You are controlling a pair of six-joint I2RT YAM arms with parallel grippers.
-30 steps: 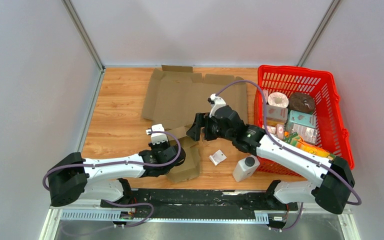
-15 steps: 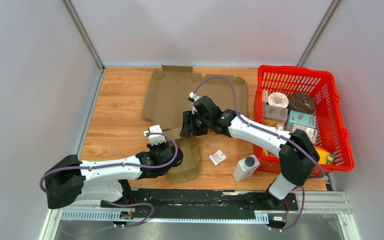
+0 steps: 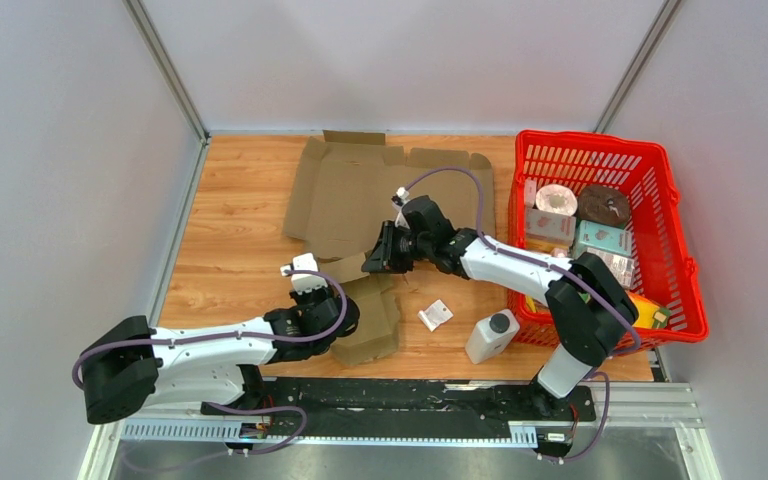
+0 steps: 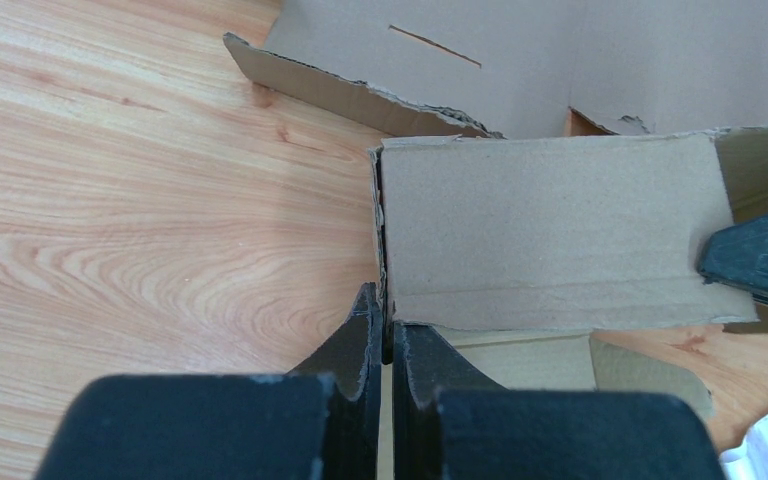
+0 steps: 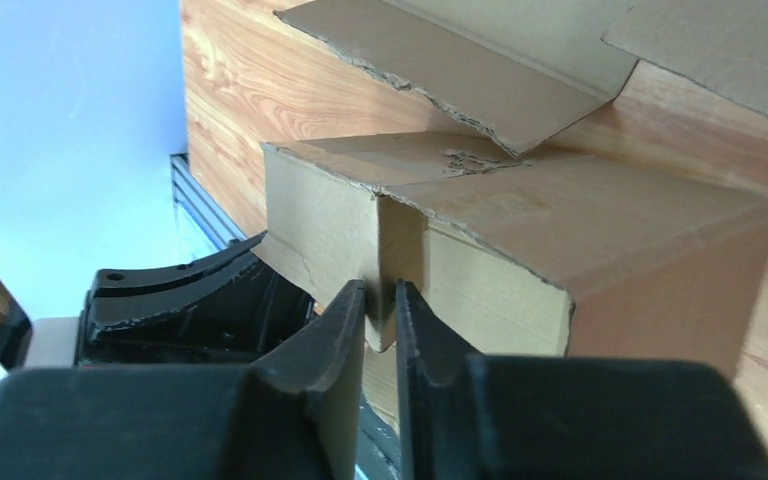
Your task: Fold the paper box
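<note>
Top view. Left pincer is clenched on the near corner of the box, a brown cardboard blank lying mostly flat on the table. Only the near part is folded up, and both pincers are on it. Right pincer is at the right end of that raised part, just to the right of the left one. To the right of the right pincer, well apart, is the basket (red, full of packets). Nearer, between it and the arm bases, stand a bottle and a small white piece.

Left wrist. Fingers pressed together on the upright edge of a cardboard panel. The panel runs off ahead and to the right. Bare wood to the left of the fingers. Flat cardboard lies ahead, its edge torn. The dark tip of the right pincer shows at the far right, against the panel's end.

Right wrist. Jaws narrow, grasping a corner edge of the folded box wall, with cardboard in the slit. The wall rises just ahead. The left arm sits behind and to the left.
</note>
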